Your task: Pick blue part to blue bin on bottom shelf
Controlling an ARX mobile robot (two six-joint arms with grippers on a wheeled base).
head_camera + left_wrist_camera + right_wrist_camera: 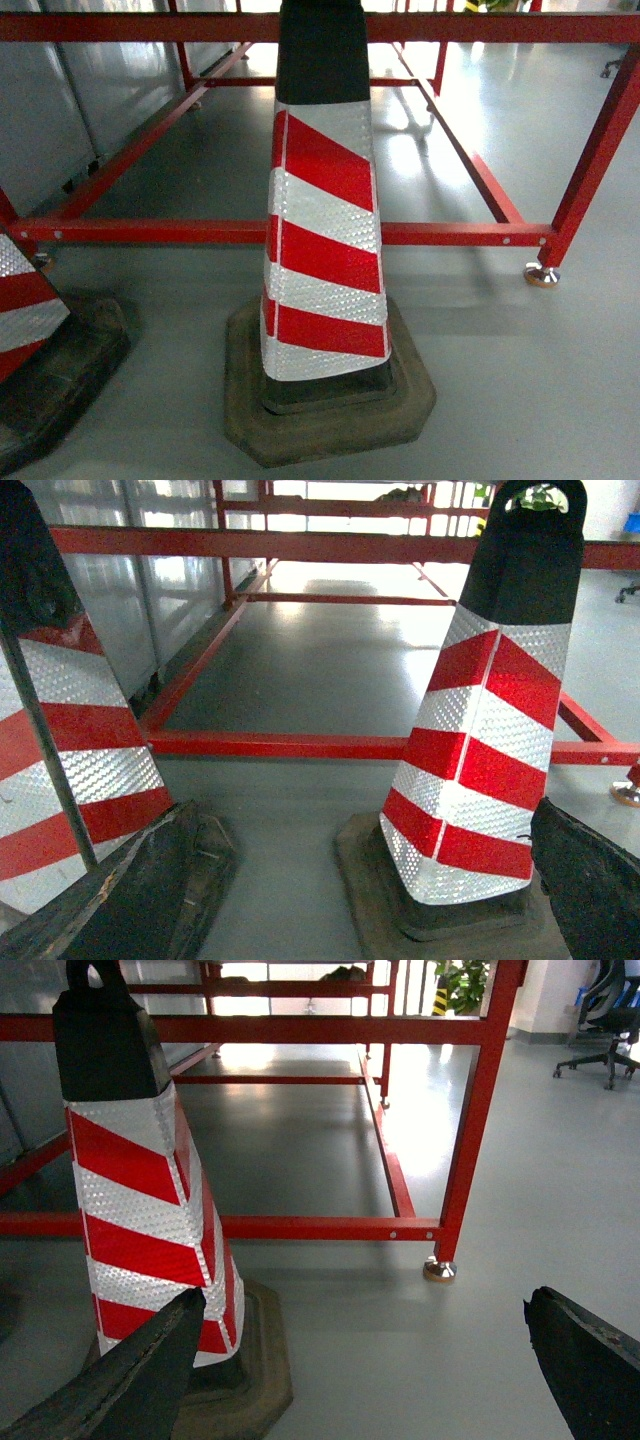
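You're facing a cone (325,220) in front of a red frame (300,232) on grey floor (520,380). Both hands, left (340,900) and right (360,1370), open, holding nothing.

Two cones are counted, one (325,215) in the middle and one (22,300) at the left edge, together with one red frame (300,232), several levelling feet (541,275), one office chair (608,1022) and one potted plant (462,982).
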